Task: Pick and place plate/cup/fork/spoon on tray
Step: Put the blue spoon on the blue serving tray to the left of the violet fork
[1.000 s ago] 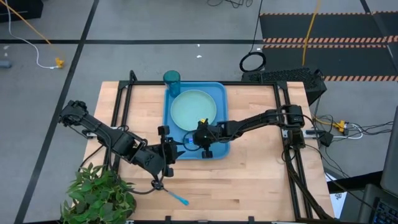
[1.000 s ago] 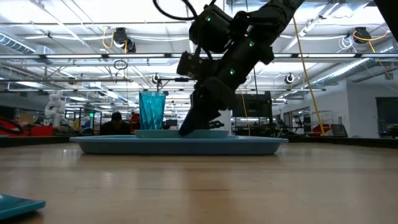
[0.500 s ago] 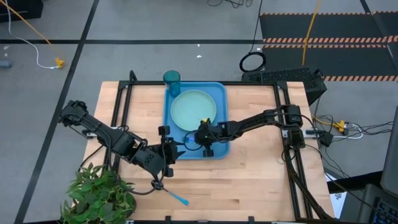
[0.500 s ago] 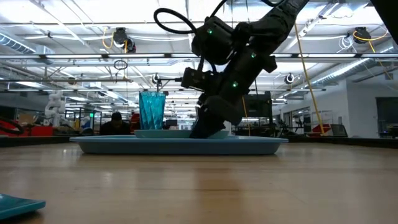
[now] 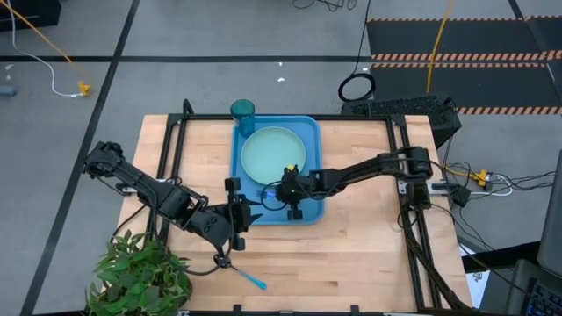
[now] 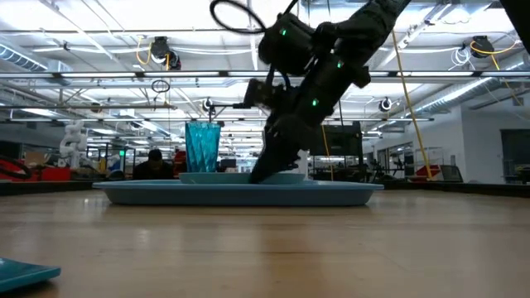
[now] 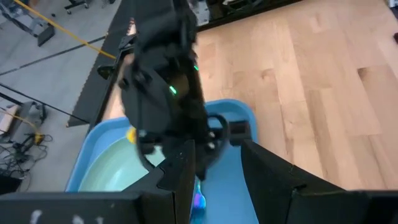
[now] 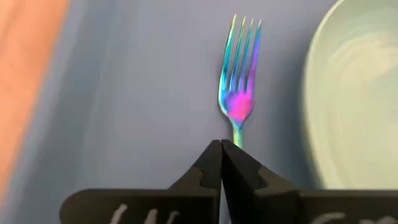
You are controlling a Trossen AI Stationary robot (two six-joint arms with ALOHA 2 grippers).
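Right gripper, fingers apparently closed on the fork beside the plate, should lower flat before releasing onto the tray.

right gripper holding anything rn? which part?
Yes: the right gripper is shut on the fork's handle, just behind the head, prongs pointing away, over the tray beside the plate.

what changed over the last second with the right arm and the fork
The right gripper, shut on the fork, has edged slightly toward the tray's right side and tilted a little differently in the low view; the fork lies low over the tray floor beside the plate. The left gripper, cup, plate, tray and spoon stayed put.
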